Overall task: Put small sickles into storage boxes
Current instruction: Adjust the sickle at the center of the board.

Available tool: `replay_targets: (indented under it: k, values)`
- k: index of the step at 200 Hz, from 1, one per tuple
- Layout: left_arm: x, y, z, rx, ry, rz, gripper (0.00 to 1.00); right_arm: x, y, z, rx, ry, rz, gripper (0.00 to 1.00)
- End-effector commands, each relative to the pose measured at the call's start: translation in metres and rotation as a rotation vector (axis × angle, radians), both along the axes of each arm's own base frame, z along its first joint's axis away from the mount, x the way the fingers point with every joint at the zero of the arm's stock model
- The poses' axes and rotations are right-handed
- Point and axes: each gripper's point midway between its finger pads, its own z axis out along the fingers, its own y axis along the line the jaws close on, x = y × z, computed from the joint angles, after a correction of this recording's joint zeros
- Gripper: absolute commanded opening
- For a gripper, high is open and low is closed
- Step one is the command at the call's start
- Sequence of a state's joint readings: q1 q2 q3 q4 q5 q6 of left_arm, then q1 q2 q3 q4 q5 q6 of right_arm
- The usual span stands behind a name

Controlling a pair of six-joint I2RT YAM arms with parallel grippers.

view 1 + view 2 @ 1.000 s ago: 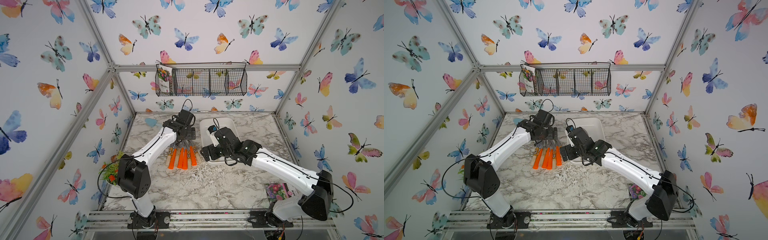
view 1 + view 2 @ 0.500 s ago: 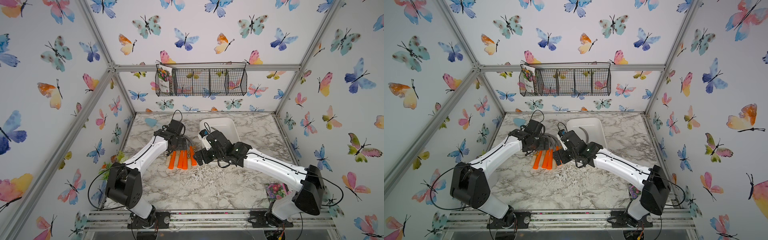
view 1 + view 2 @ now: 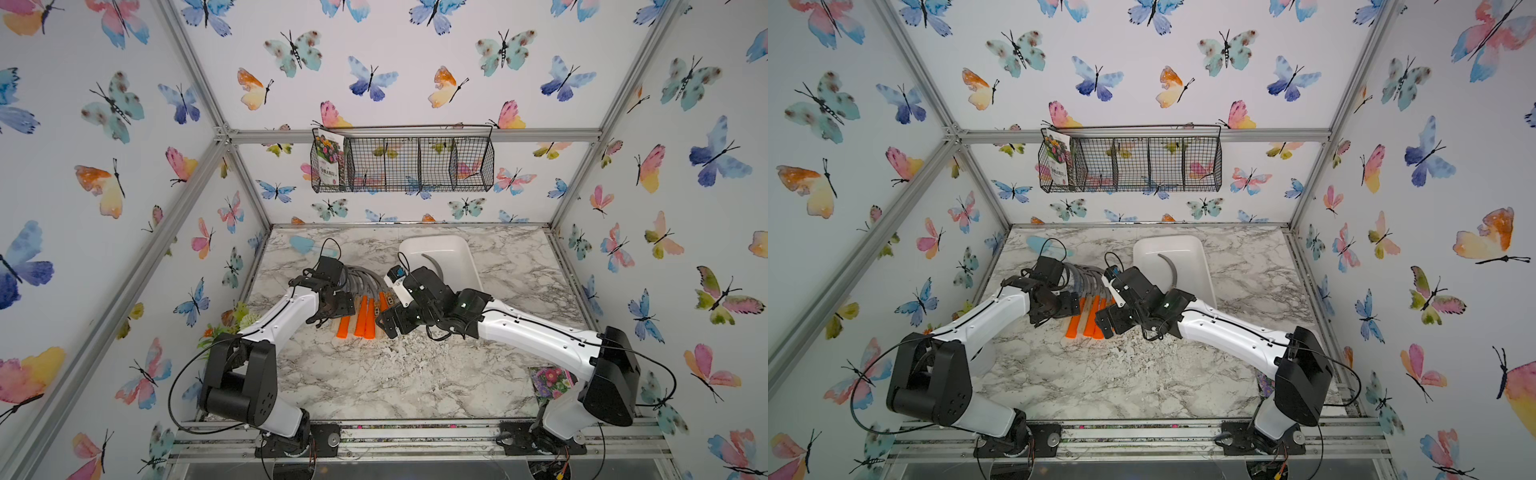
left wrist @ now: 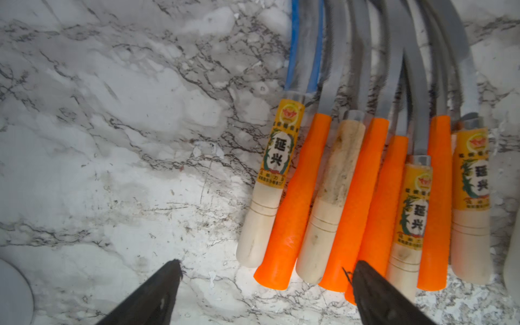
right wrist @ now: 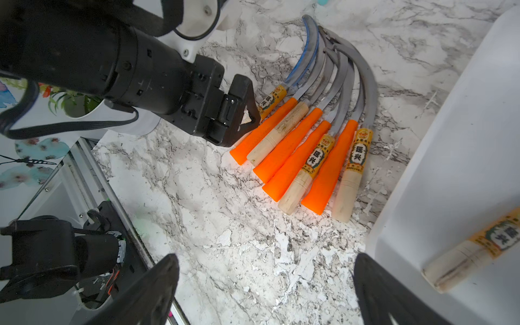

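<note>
Right fingers [image 3: 392, 326]: spread wide, holding nothing; well above the bare worktop [image 5: 225, 225], between the handle ends and the tray's near corner; probably placed to take the outermost handle on that side.
Small sickles on the worktop [image 5: 295, 152]: eight in a tight row, orange and pale wood handles mixed, pointing towards the robot; the grey blades curve away and overlap at the far end; handles lying nearest should let them be pinched clear of the blades.
Left fingers [image 5: 244, 109]: wide apart and empty; over the handle ends at the row's other side, one tip above an orange handle; the handles touch, so a finger could catch a neighbour.
Storage box [image 3: 453, 249]: white tray just beside the row on the right arm's side; a short carry.
Sickle in the box [image 5: 472, 253]: one, wood-handled and labelled, lying flat; eight not yet stowed.
Wire basket [image 3: 403, 166]: on the back wall, away from the work.
</note>
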State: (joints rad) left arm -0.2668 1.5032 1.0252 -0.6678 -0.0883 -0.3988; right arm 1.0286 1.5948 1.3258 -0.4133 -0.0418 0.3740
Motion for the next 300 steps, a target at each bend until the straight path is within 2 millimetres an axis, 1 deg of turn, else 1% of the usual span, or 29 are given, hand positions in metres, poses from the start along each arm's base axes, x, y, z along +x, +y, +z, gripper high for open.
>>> replay_targets:
  k: [1, 29, 69, 116, 154, 167, 197, 240, 251, 278, 300]
  values:
    - [0.004, 0.001, -0.003, -0.023, -0.015, -0.015, 0.94, -0.004, 0.011, 0.002, 0.030, 0.009, 0.026, 0.98]
    - [0.004, 0.008, -0.019, -0.032, 0.014, 0.005, 0.93, -0.005, 0.014, 0.000, 0.027, 0.012, 0.040, 0.98]
    - [0.006, 0.011, -0.041, -0.055, 0.054, 0.022, 0.92, -0.003, 0.014, -0.002, 0.012, -0.005, 0.047, 0.98]
    - [0.010, 0.011, -0.057, -0.052, 0.081, 0.026, 0.92, -0.004, 0.014, -0.007, -0.011, -0.006, 0.062, 0.98]
    - [0.015, 0.014, -0.062, -0.051, 0.082, 0.033, 0.90, -0.003, 0.011, -0.010, -0.027, -0.012, 0.059, 0.99]
    - [0.018, 0.015, -0.061, -0.057, 0.073, 0.033, 0.88, -0.003, 0.010, -0.010, -0.030, -0.014, 0.058, 0.98]
    - [0.025, 0.013, -0.051, -0.072, 0.047, 0.012, 0.87, -0.002, 0.009, -0.012, -0.037, -0.016, 0.054, 0.98]
    - [0.032, 0.015, -0.032, -0.067, -0.007, -0.018, 0.87, 0.000, 0.010, -0.012, -0.042, -0.020, 0.051, 0.98]
    - [0.033, 0.017, -0.032, -0.067, -0.007, -0.015, 0.87, 0.000, 0.010, -0.013, -0.044, -0.018, 0.051, 0.98]
    - [0.034, 0.026, -0.039, -0.082, 0.013, 0.013, 0.87, 0.000, 0.012, -0.013, -0.048, -0.015, 0.055, 0.98]
    - [0.038, 0.026, -0.041, -0.099, 0.014, 0.017, 0.86, 0.000, 0.012, -0.014, -0.052, -0.011, 0.055, 0.98]
